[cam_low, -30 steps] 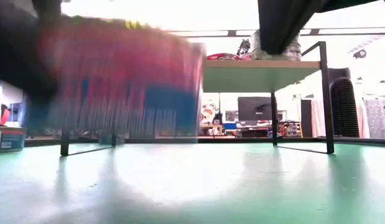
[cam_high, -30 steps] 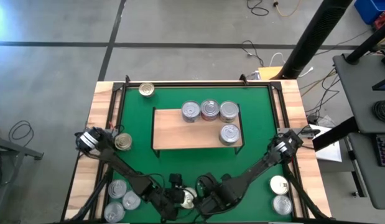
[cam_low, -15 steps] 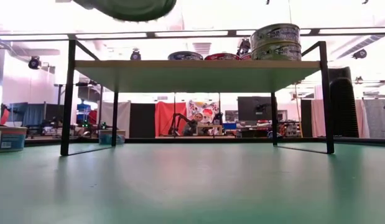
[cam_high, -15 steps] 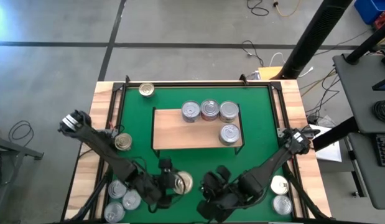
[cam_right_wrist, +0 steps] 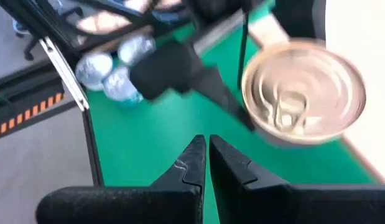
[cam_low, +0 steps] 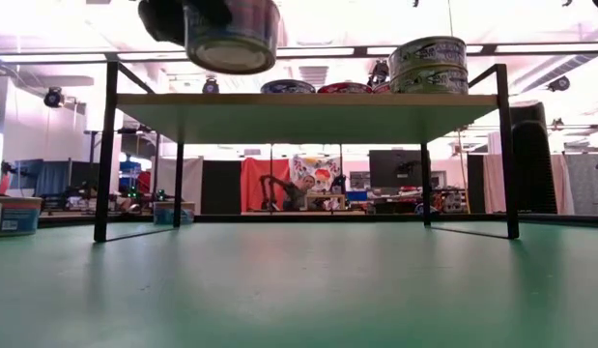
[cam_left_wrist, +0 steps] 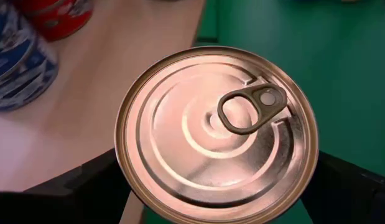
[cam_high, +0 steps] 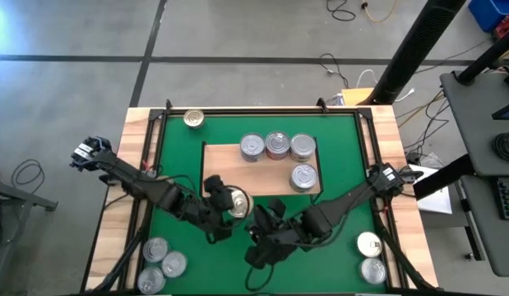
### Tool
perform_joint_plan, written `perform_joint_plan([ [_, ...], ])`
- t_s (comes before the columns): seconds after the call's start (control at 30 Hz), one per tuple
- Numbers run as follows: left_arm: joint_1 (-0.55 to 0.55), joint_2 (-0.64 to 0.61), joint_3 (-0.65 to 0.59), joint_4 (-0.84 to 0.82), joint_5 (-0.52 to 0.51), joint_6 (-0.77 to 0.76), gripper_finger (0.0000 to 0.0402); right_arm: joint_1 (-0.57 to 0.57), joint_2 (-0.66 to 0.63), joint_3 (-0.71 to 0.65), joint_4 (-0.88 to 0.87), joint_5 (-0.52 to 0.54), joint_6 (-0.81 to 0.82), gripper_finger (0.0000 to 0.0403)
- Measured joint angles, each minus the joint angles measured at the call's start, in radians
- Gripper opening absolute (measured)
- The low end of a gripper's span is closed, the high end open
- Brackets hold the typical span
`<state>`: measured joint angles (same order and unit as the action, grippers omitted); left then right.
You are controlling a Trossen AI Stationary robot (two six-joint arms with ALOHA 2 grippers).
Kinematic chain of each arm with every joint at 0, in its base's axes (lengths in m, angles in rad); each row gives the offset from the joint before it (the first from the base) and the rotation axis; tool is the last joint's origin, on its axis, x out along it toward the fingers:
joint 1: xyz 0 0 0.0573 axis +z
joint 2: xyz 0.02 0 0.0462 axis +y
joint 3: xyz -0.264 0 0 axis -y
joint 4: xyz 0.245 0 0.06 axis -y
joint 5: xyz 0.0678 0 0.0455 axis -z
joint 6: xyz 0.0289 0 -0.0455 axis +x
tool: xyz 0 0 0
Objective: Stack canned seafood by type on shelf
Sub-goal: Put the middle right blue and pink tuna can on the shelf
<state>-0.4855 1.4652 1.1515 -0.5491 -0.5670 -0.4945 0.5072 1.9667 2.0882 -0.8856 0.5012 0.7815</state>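
A gold-toned tin (cam_high: 236, 202) with a ring-pull lid (cam_left_wrist: 217, 134) hangs in my left gripper (cam_high: 234, 204), higher than the shelf board (cam_low: 308, 104) and over the shelf's near edge (cam_high: 229, 191). On the shelf stand three tins in a far row (cam_high: 277, 145) and one nearer, at its right end (cam_high: 303, 176); the low view shows a stack of two (cam_low: 428, 66). My right gripper (cam_right_wrist: 206, 146) is shut on nothing, just right of the held tin (cam_right_wrist: 303, 93), over the mat (cam_high: 258, 224). My left gripper pinches the tin between its two fingers (cam_left_wrist: 74, 193) on opposite sides of the side wall (cam_left_wrist: 124, 177), just under the lid's rim. The fingers slant down from the table's near left. The tin is lifted clear, lid up and roughly level.
A gold tin (cam_high: 193, 118) sits on the green mat (cam_high: 336, 140) at the far left. Three silver tins (cam_high: 162, 265) lie at the near left and two tins (cam_high: 371, 256) at the near right. Black frame rails (cam_high: 262, 111) edge the mat.
My left gripper has risen from the mat near the table's near edge and carried the gold tin toward the far edge, up to the shelf's near edge. My right gripper, still shut, has risen too, rolled, and drawn slightly away to the tin's right.
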Motion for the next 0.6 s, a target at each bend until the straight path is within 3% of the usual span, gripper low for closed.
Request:
perform_joint_plan([
  [0.4, 0.101, -0.009, 0.000, -0.037, 0.002, -0.015, 0.0388, -0.152, -0.002, 0.000, -0.004, 0.060, -0.136, 0.0012],
  [0.6, 0.145, -0.009, 0.000, -0.037, -0.004, 0.000, 0.0390, -0.220, -0.001, -0.001, -0.022, 0.035, -0.304, 0.0012],
])
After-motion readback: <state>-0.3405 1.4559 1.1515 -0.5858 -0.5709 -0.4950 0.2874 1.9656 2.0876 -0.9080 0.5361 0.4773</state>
